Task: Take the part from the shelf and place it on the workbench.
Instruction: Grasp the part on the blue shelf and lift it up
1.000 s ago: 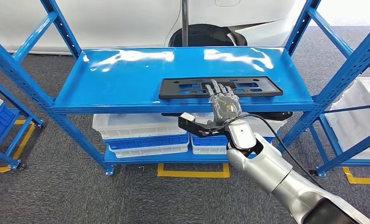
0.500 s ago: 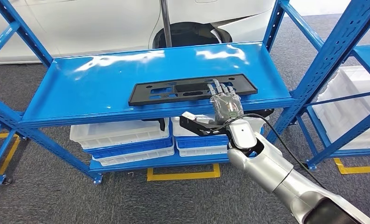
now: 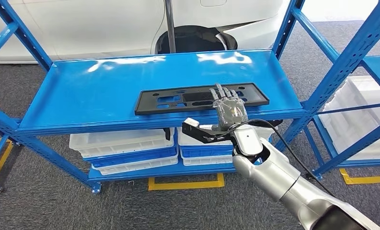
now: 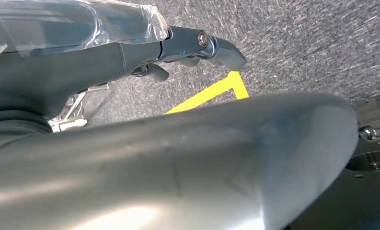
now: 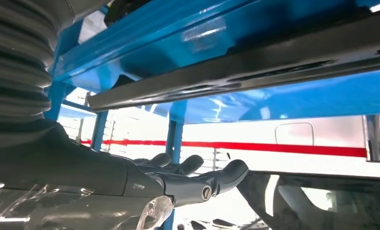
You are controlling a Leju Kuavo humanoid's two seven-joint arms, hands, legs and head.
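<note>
White bins (image 3: 123, 143) sit under blue shelf (image 3: 82, 96) holding part (image 3: 178, 98).

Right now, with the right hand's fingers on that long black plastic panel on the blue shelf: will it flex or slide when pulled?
The long black plastic panel looks thin, flat and full of cutouts, so probably light and somewhat flexible. The glossy blue metal shelf suggests it slides easily. The right hand is off-centre on it, so it may pivot.

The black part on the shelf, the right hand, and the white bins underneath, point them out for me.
black part (image 3: 173, 99): head view, on its flat left half.
right hand (image 3: 230, 108): head view, on the back of the hand.
white bins (image 3: 120, 140): head view, on the front wall of the left bin's rim.
</note>
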